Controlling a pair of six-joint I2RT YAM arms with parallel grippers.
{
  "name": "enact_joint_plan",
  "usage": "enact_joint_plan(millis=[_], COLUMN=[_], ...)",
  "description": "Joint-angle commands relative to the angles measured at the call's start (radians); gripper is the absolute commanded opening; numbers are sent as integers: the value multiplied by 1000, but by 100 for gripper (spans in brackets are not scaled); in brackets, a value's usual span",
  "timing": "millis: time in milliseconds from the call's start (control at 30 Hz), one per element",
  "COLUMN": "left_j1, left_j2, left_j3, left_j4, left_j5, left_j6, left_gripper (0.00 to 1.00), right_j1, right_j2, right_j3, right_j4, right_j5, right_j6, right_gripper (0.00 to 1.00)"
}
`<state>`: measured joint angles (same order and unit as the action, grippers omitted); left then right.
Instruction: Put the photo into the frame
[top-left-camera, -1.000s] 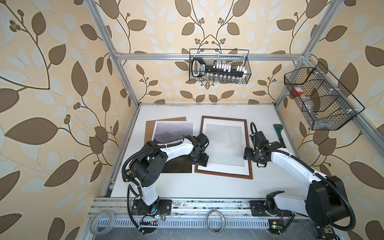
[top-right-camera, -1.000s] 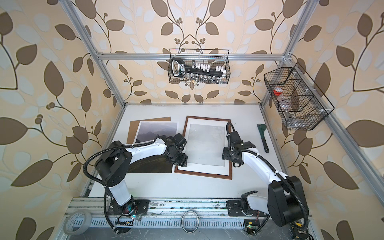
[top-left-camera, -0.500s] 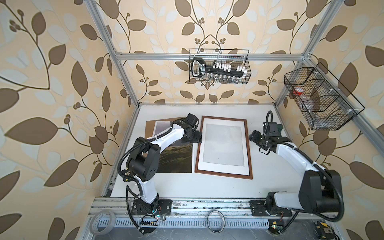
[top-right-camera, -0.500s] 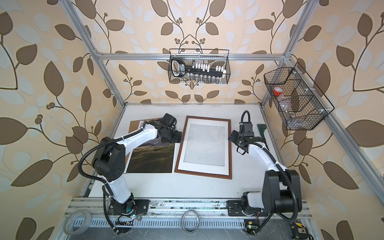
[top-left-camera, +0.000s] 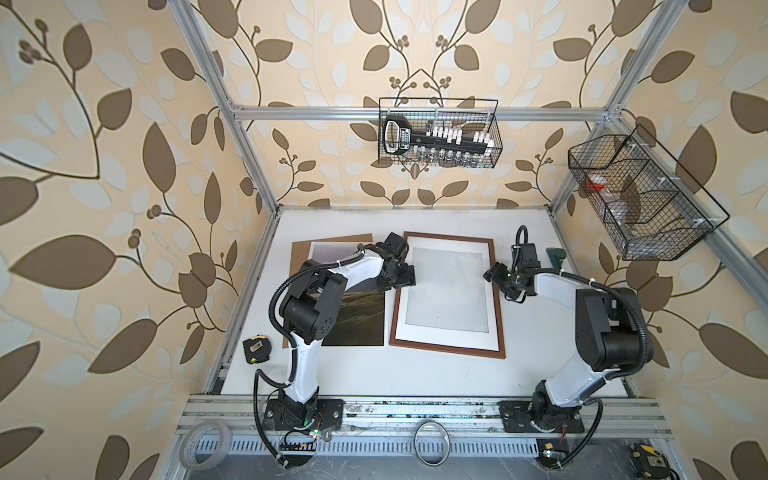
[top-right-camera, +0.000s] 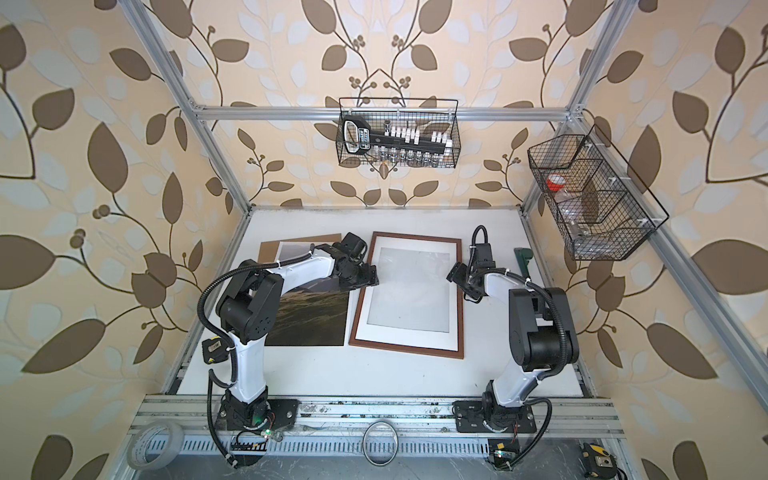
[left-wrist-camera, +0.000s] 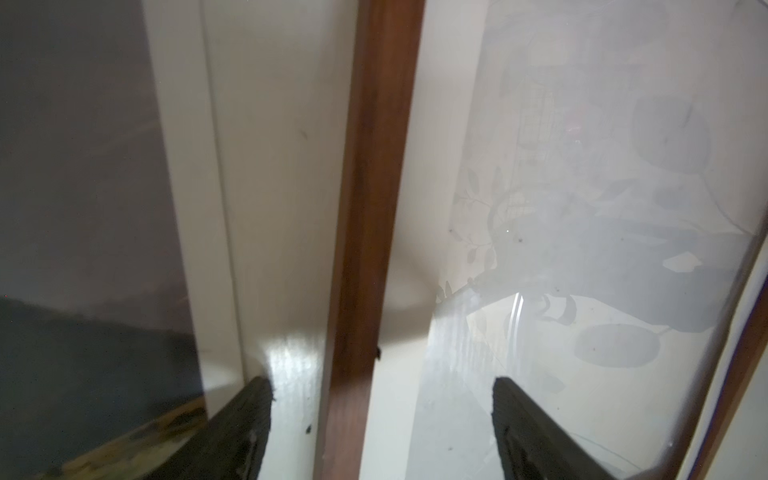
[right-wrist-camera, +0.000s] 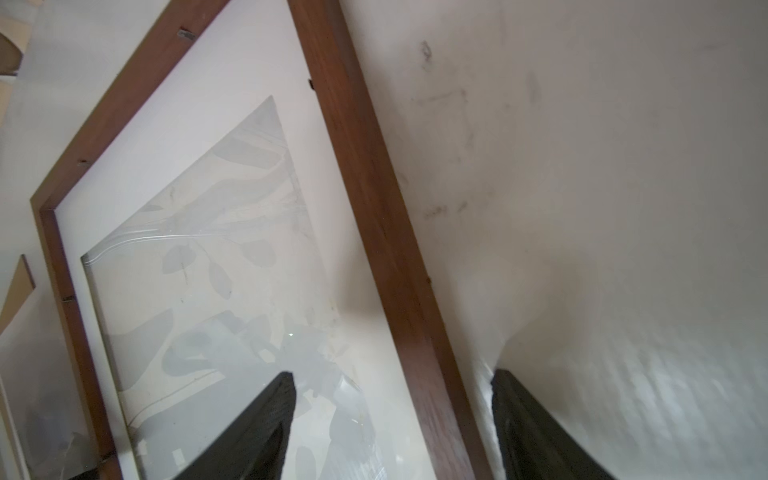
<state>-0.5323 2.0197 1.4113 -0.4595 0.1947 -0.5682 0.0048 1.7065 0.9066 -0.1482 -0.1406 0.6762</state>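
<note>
Left gripper (left-wrist-camera: 379, 380) and right gripper (right-wrist-camera: 392, 374) hang open astride the frame's (left-wrist-camera: 374, 187) 2 long rails. The photo (top-left-camera: 359, 318) lies just beside it. An uneven squeeze could skew the frame onto the photo.

I see the frame (top-left-camera: 446, 349) lying flat at the counter's (top-left-camera: 415, 374) middle, the mat (top-left-camera: 440, 338) inside it. The photo (top-left-camera: 357, 320) lies just left of it, on the backing board (top-left-camera: 299, 253), toward the left edge. My left gripper (left-wrist-camera: 380, 386) has its jaws either side of the frame's left rail; my right gripper (right-wrist-camera: 392, 376) likewise straddles the right rail.
</note>
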Motion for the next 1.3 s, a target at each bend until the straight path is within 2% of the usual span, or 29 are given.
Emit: enact_joint_plan(millis=[0,267,367,467,567,667,767,833,867,900,933,1000,1033,1133,1267], left_j1=[-54,-129,-121,-95,-66,-53,-54,-53,-53,-52,-49,-17,9,102,166], left_j2=[57,149,107,-3,-138,-258,-381,-472,-511,-554,-601,-658,-681,-733,-733], left_j3=[43,210,200,117,10,-72,-157,-226,-258,-298,-332,-374,-390,-457,-531], left_j4=[30,42,5,-32,-50,-95,-110,-95,-82,-63,-50,-45,-44,-17,-21], left_j5=[64,109,79,3,-83,-225,-369,-471,-522,-576,-619,-621,-588,-398,-316], left_j6=[-55,-67,-48,-11,22,57,77,77,75,72,68,52,45,31,-23], left_gripper=[84,83,83,83,83,84,88,93,96,99,99,99,99,97,89], right_j1=[-17,-76,-79,-57,14,165,330,405,404,369,323,277,297,432,612], right_j2=[44,45,20,-50,-121,-189,-245,-281,-285,-284,-282,-297,-308,-287,-230], right_j3=[27,87,131,154,185,194,185,160,155,150,132,64,43,77,92], right_j4=[29,-38,-110,-174,-247,-312,-389,-402,-421,-411,-356,-236,-187,-208,-162], right_j5=[-51,30,81,167,287,462,685,827,810,660,463,223,181,192,144], right_j6=[20,-18,-46,-62,-99,-174,-216,-162,-109,-118,-151,-95,-59,-3,97], right_gripper=[76,76,77,79,84,99,100,100,100,100,86,65,62,62,62])
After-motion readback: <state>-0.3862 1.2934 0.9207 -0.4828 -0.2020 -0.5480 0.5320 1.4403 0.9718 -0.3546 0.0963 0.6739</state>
